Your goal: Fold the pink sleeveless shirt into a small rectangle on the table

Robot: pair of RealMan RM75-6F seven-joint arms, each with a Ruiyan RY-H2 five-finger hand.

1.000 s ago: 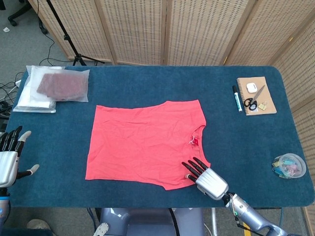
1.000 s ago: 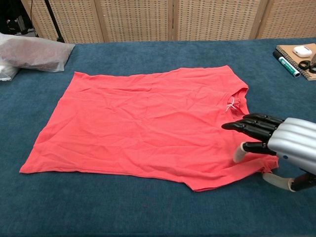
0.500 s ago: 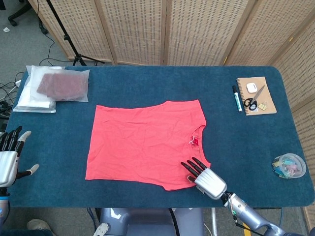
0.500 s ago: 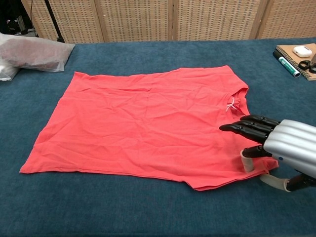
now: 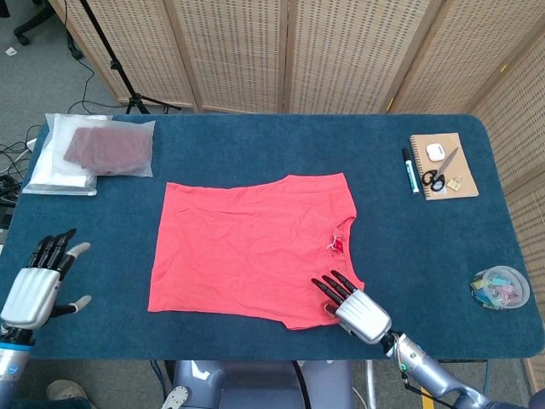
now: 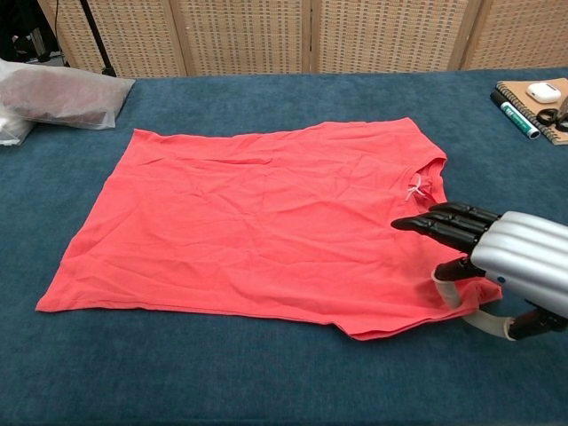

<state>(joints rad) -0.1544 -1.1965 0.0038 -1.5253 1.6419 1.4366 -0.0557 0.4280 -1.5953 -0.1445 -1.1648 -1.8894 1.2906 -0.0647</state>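
Here the right hand [image 6: 497,266] sits at the near right corner of the pink shirt [image 6: 257,222], its dark fingers [image 6: 439,222] stretched forward over the cloth and its thumb bent down under the hem below them. Whether the hem is actually pinched between thumb and fingers I cannot tell; the cloth under the hand is slightly raised over the thumb. In the head view the same hand [image 5: 353,305] shows at the shirt's [image 5: 251,247] near right edge, palm down.

The left hand [image 5: 38,281] is well apart from the shirt, over the near left corner of the worktop [image 5: 255,136], holding nothing, with its fingers apart and pointing away from the robot.

The shirt lies spread in a single layer on the blue worktop, roughly in the middle, with light creases. Its neckline with a small white tag [image 6: 414,188] faces the right side, just beyond the right hand's fingertips.

Further out, a clear bag with folded dark red cloth [image 5: 98,149] rests at the far left on top of a white packet. At the far right lie a brown notebook [image 5: 443,166] carrying scissors and a small white case, and a marker [image 5: 410,170] just beside it. A clear tub of coloured clips [image 5: 500,285] stands near the right edge.
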